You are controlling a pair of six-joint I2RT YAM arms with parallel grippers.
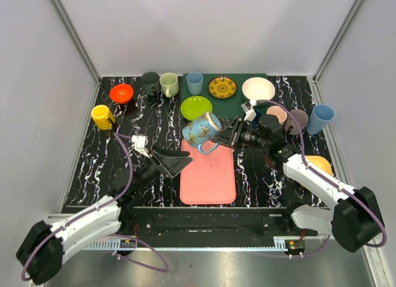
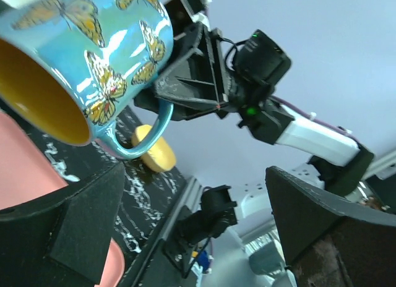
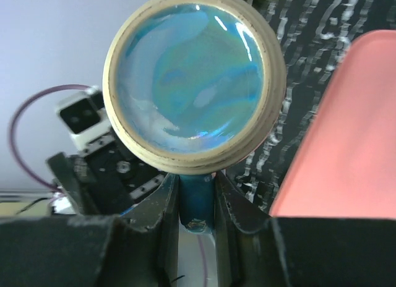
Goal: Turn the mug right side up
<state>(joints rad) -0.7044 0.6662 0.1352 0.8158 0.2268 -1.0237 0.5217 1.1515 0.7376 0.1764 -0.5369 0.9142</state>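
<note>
Over on the left, the white left arm (image 1: 80, 222) reaches in low from the near-left corner across the black marbled tabletop (image 1: 93, 169). Its forearm angles to the right, toward the middle. The left gripper (image 1: 184, 163) is released: black fingers (image 2: 68, 228) spread wide, nothing between them, hanging at the left edge of the flat pink rectangular mat (image 1: 207, 175).

To centre now. The glossy blue ceramic mug with orange butterflies (image 1: 201, 131) is up in the air over the far end of the pink mat. It is not upright. Its long axis lies roughly sideways, the yellow-lined mouth facing left and near toward the left gripper, the cream-ringed base turned right. The blue handle (image 3: 197, 206) sits on its near underside.

On to the right. The right gripper (image 1: 221, 138) is clenched on that handle, one finger on each side, looking straight at the mug's base. The right arm (image 1: 309, 175) stretches in from the near-right corner, wrist pointing left.
</note>
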